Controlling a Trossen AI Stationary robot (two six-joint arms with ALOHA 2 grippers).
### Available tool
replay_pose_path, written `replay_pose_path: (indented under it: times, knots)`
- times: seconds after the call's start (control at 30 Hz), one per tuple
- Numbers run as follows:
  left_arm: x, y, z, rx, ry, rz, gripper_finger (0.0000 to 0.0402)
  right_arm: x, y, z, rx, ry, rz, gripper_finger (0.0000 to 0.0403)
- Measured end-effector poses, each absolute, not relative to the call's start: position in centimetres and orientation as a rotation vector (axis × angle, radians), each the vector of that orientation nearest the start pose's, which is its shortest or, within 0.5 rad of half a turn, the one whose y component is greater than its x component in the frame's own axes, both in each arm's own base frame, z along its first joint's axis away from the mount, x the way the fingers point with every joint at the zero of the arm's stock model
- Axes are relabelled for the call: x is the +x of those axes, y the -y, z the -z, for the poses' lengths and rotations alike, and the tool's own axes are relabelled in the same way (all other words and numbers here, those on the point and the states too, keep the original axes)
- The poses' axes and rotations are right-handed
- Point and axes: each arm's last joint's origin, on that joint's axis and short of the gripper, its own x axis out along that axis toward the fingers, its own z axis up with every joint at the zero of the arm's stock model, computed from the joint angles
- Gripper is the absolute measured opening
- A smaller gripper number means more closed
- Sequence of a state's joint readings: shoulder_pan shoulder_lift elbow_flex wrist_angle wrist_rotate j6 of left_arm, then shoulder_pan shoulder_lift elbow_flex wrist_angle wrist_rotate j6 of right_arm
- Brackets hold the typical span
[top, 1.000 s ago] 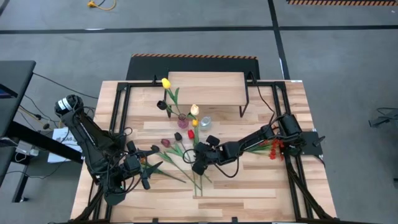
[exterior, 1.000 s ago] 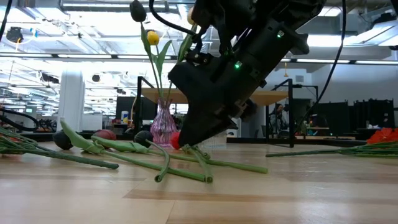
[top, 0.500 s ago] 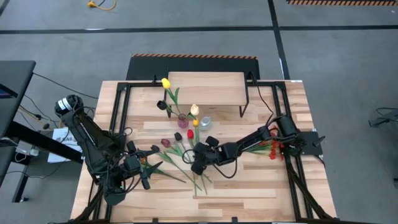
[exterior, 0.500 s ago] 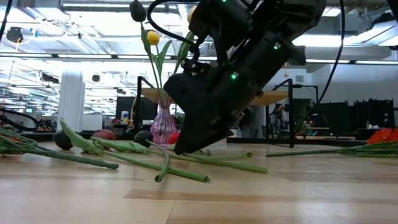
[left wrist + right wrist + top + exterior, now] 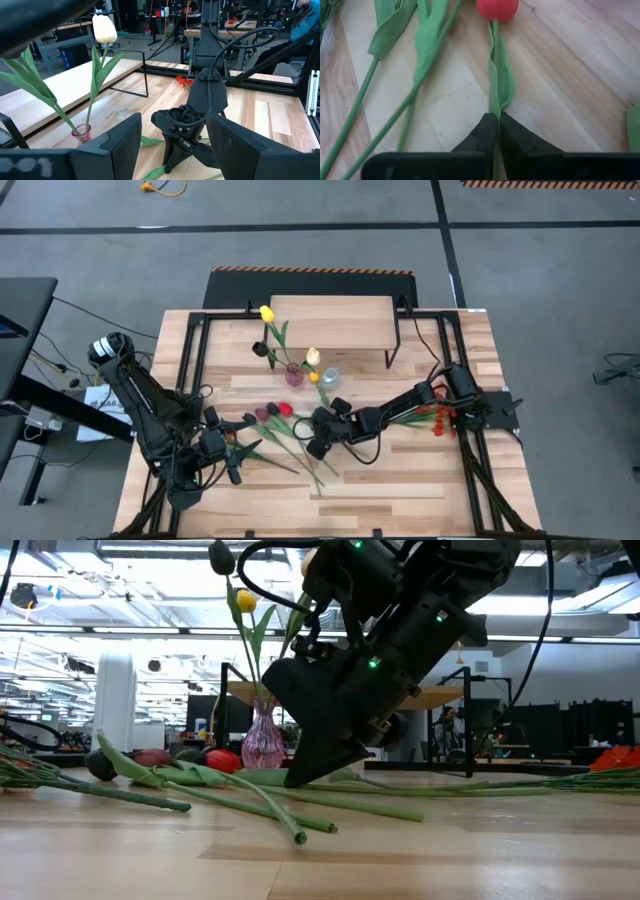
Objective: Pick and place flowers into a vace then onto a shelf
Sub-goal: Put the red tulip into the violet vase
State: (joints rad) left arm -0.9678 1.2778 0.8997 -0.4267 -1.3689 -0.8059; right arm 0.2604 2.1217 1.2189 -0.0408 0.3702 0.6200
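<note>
Your right wrist view alone shows the grip: the right claw (image 5: 495,131) is pinched on the red tulip (image 5: 497,9) by its green stem, with the head lying on the table (image 5: 580,65). The high view places that claw (image 5: 316,448) at frame centre. The red head (image 5: 285,409) lies left of it, beside a black one. Your left claw (image 5: 228,460) sits lower left, fingers spread. The vase (image 5: 263,740) holds upright tulips. The shelf (image 5: 330,320) stands upper centre.

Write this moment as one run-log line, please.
right gripper: shut on red tulip stem, on table | left gripper: open, waiting | vase: holds tulips
</note>
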Motion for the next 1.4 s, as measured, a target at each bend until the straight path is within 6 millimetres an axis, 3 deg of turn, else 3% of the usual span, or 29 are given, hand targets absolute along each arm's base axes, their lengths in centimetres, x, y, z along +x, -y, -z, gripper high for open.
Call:
replay_pose_path:
  times: [0.53,1.13,1.4]
  knots:
    - [16.2,18.5,-26.9,-0.045,-0.141,-0.461,0.0213,39.5,-10.8,-11.4,0.24,-0.768,0.407,0.0001]
    - [16.2,18.6,-26.8,-0.048,-0.148,-0.454,0.0213,36.3,-15.8,-19.6,0.127,-0.551,0.343,0.0]
    - [16.5,18.4,-26.8,-0.043,-0.161,-0.457,0.0213,34.5,-17.6,-22.1,0.077,-0.448,0.391,0.0]
